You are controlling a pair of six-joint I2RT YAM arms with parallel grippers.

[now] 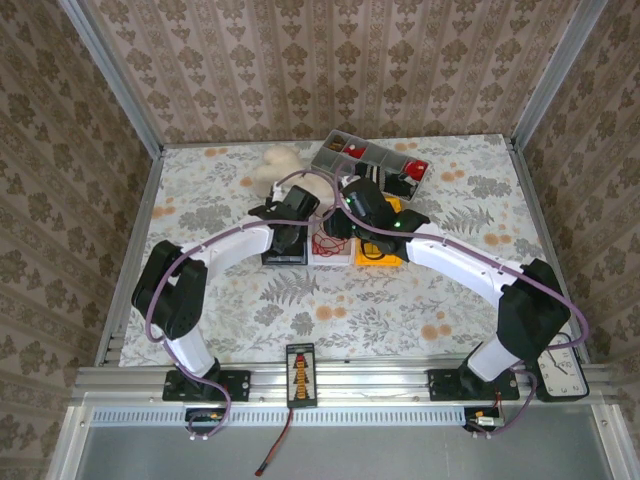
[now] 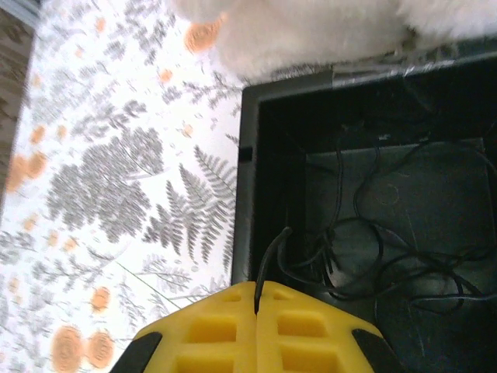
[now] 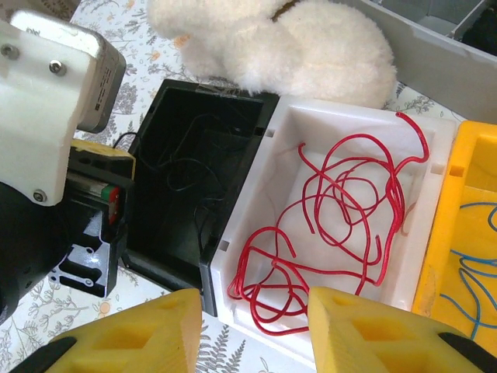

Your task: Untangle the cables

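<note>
Overhead far, both wrists close, sharing black bin (image 2: pixel 245 217)

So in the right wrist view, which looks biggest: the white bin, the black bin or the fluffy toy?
Largest: white bin.
Then black bin and fluffy toy, too alike to rank; the toy is farther off and cropped.

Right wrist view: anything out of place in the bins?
One thing: the red cable lies in the white bin, but a loop rides over its far right rim, and another seems to drape over the near wall. The blue cable in the yellow bin looks contained.
</note>
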